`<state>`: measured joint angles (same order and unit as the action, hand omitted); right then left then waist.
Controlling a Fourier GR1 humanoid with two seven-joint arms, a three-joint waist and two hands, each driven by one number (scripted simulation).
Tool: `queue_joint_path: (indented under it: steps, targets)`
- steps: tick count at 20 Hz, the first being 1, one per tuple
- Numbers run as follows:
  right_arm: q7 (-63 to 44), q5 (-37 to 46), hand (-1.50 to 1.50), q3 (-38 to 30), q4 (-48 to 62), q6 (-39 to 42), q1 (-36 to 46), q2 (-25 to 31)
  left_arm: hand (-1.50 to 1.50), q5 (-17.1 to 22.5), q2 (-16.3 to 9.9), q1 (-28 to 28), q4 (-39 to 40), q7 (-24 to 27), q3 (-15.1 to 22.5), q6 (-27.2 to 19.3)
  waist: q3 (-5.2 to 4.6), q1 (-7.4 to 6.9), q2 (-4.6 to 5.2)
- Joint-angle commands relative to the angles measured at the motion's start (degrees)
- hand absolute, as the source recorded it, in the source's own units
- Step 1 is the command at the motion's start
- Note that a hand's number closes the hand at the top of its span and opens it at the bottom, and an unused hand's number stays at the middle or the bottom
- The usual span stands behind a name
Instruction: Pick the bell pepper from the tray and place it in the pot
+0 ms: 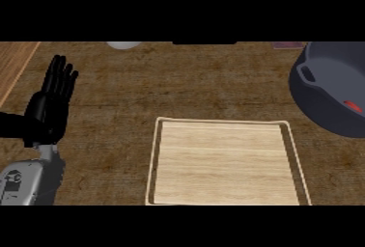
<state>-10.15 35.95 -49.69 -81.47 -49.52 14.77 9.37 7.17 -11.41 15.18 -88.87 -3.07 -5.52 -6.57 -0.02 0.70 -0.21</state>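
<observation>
You have one hand in view, the black left hand, standing at about nine o'clock on the brown wood-grain tabletop with its fingers straight, pointing up toward twelve and holding nothing; it looks to be resting there. Your right hand does not show at all, so you cannot read its state. The pale wooden rectangular tray sits at about six o'clock, its long sides running toward twelve, and its floor is bare. The dark grey round metal pot lies at about two to three o'clock, cut by the right edge, with a loop handle on its left rim. The one red patch you can see, the bell pepper, shows inside the pot near that edge, too small a sliver for its long axis to be told. From the left hand it lies far across at three o'clock, beyond the tray, so the unseen right arm is likely nearer. Count one tray, one pot, one pepper; the placing looks done.
</observation>
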Motion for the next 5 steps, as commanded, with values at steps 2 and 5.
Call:
queue_joint_path:
  steps: [2, 5]
  targets:
    - [2.9, -9.0, -1.50, 0.0, -11.2, 3.3, -11.7, -3.0, 0.00, 1.0, -0.8, 0.0, -0.1, -0.6, -1.2, 1.5, 0.03, -0.09, 0.07]
    - [-2.0, -6.1, -1.50, 1.1, -17.3, 4.7, -15.2, -4.4, 0.00, -1.2, 1.0, 0.5, -2.5, -3.3, 1.0, -0.9, 0.01, -0.27, 0.12]
